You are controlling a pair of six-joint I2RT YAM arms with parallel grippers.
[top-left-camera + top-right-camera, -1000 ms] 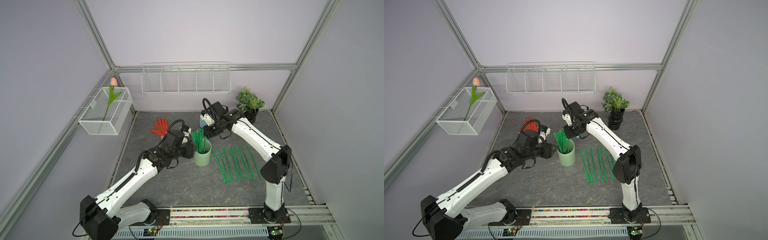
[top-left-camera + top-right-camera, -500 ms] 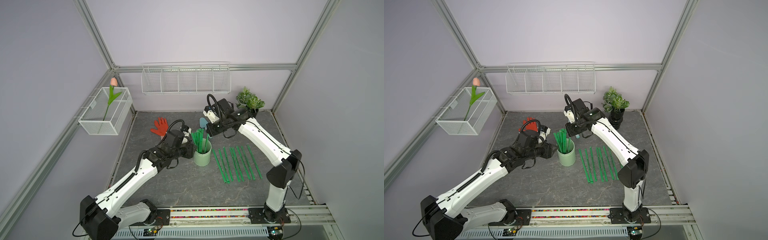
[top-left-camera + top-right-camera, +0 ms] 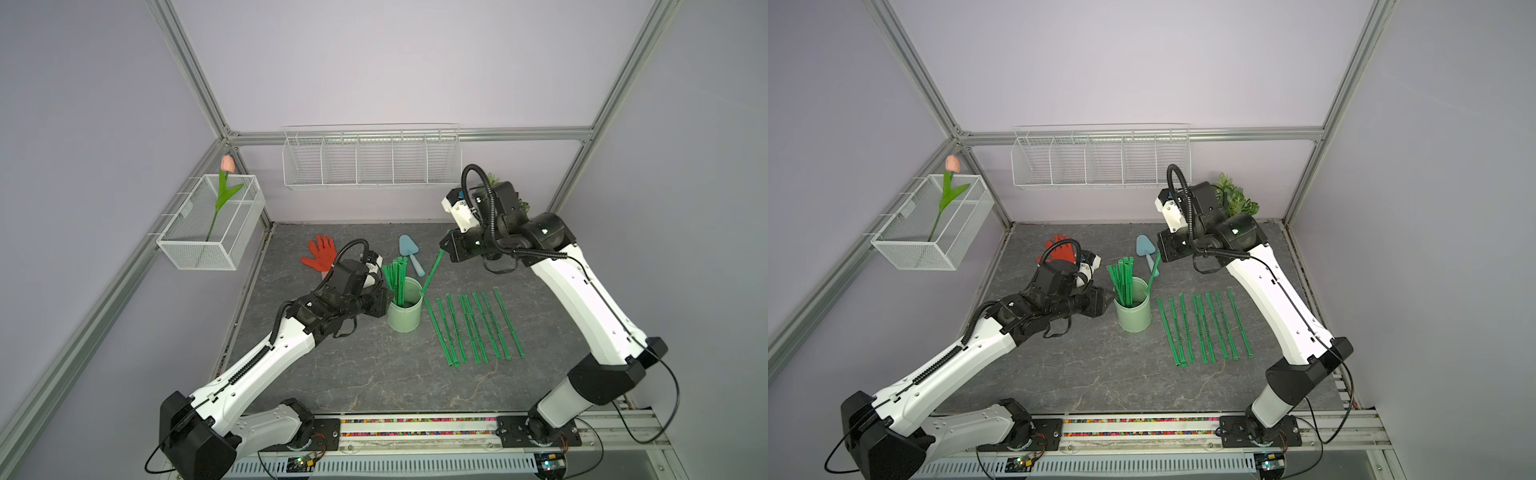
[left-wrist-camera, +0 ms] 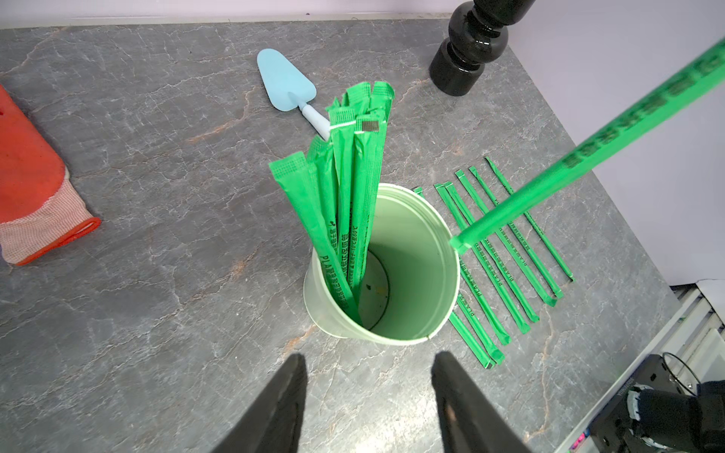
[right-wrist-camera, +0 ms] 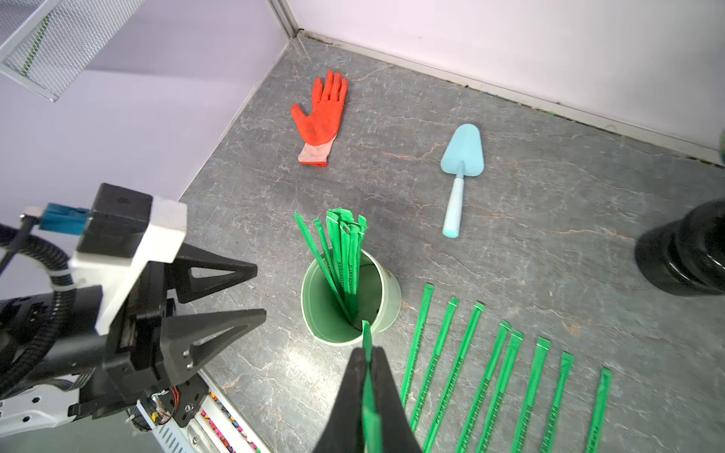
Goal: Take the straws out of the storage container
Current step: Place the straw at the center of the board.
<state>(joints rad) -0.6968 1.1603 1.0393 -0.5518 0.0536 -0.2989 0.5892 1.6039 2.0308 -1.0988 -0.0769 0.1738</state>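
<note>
Top views: right hand (image 3: pixel 445 249) is clenching one bright green straw (image 3: pixel 432 271), lower end hanging at the rim of the mint storage container (image 3: pixel 405 320); more straws (image 3: pixel 473 328) are lying in a row on the bench (image 3: pixel 374 374) beside it.
Left wrist: left hand (image 4: pixel 368 357) is hanging released, short of the container; bundle (image 4: pixel 345 188) leaning inside is showing "PLA" print.
Right wrist: fingers (image 5: pixel 351 392) are pinching the straw flat.

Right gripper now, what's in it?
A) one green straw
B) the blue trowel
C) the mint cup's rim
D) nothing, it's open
A: the right gripper is shut on a single straw that slants down to the rim of the cup, while the trowel lies apart on the table.
</note>
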